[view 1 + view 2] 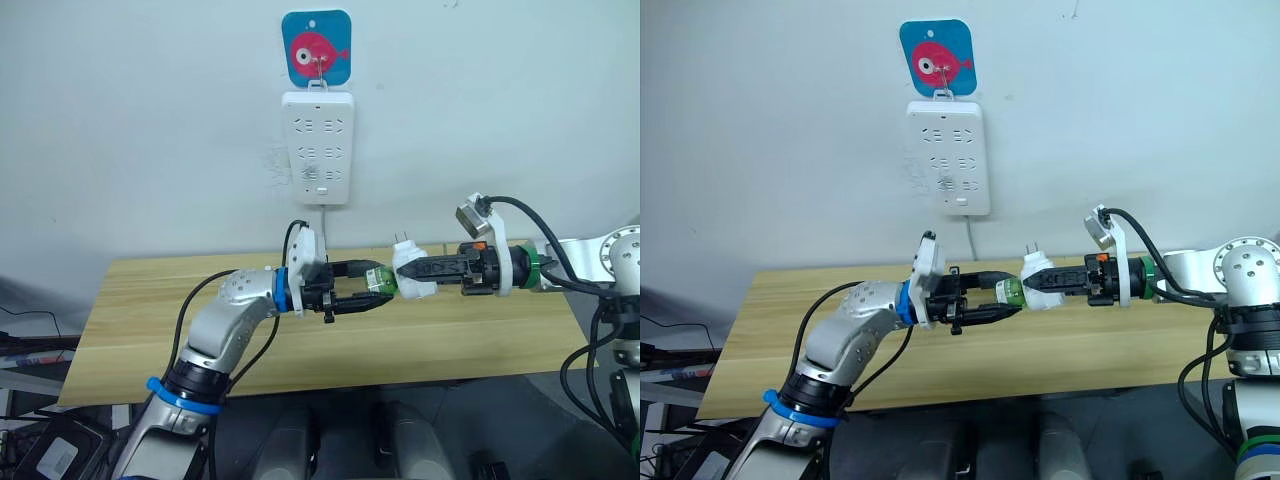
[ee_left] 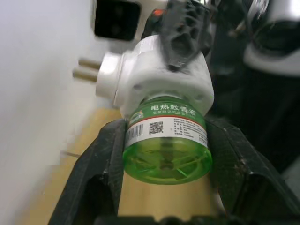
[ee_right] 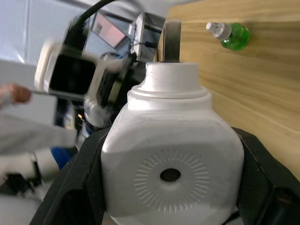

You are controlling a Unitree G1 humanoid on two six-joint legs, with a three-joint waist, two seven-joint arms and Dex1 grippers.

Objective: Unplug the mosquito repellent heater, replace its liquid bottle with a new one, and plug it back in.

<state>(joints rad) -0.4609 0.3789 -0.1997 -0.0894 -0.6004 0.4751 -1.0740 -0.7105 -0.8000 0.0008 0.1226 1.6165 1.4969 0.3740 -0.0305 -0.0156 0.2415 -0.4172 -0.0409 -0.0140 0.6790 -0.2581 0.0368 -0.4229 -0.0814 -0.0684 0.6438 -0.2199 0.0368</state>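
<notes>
Both claws meet in mid-air above the tabletop (image 1: 480, 345), below the wall power strip (image 1: 318, 147). Left claw (image 1: 372, 288) reaches in from the left, its two black fingers (image 2: 98, 168) closed against the sides of the green liquid bottle (image 2: 165, 143); label with printed text and a QR square faces the wrist camera, clear green base toward the lens. Right claw (image 1: 412, 270) comes in from the right, fingers closed on the flanks of the mosquito repellent heater (image 1: 410, 272), white rounded body held off the tabletop, unplugged from the power strip. Heater's round vent hole (image 3: 170, 175) with radiating ribs faces the right wrist camera; its two metal prongs (image 2: 87, 69) stick out toward the wall side, both prongs rising above the body in the head views. Bottle neck sits in the heater's underside, so bottle and heater are joined, held between the two claws. Second green bottle (image 3: 230, 35) with a white cap stands on the tabletop, well apart from the heater. Power strip hangs from a hook on a blue square sticker with a pink fish (image 1: 316, 47), cord dropping behind the tabletop.
</notes>
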